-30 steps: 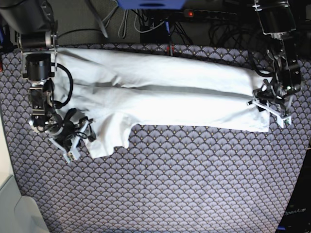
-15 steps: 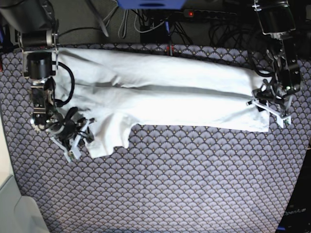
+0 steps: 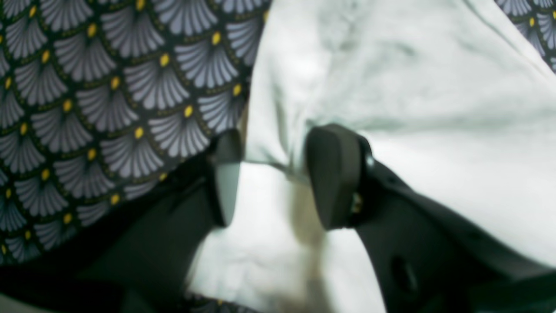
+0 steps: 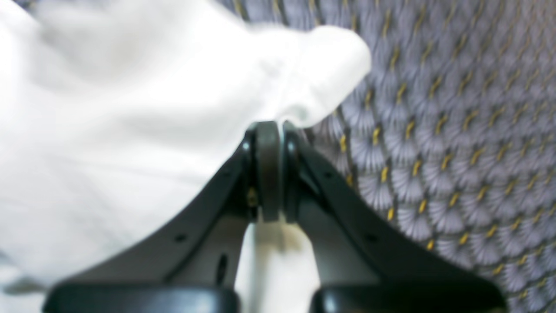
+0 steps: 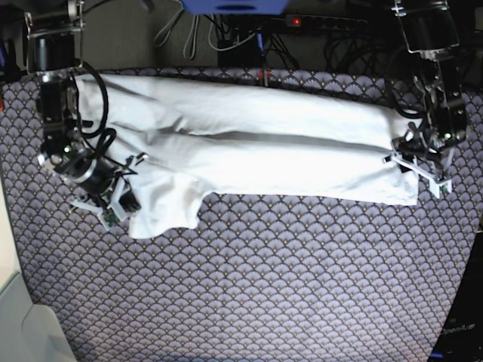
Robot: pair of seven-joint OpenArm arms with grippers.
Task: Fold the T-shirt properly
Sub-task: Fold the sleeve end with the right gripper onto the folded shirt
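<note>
The white T-shirt (image 5: 256, 151) lies as a long band across the far half of the table, with one sleeve (image 5: 162, 215) hanging toward the front at the left. My right gripper (image 5: 119, 207) is at that sleeve. In the right wrist view the right gripper (image 4: 269, 143) is shut and pinches the sleeve's cloth (image 4: 130, 108). My left gripper (image 5: 419, 170) is at the shirt's right end. In the left wrist view the left gripper (image 3: 278, 174) is open, with its two pads (image 3: 334, 174) either side of a fold at the shirt's edge (image 3: 391, 87).
A dark tablecloth with a fan pattern (image 5: 287, 279) covers the table. Cables and a power strip (image 5: 317, 21) lie behind the far edge. A pale box edge (image 5: 15, 324) stands at the front left corner.
My right gripper has moved up and away from the front edge, drawing the sleeve slightly left and back with it. My left arm has not moved.
</note>
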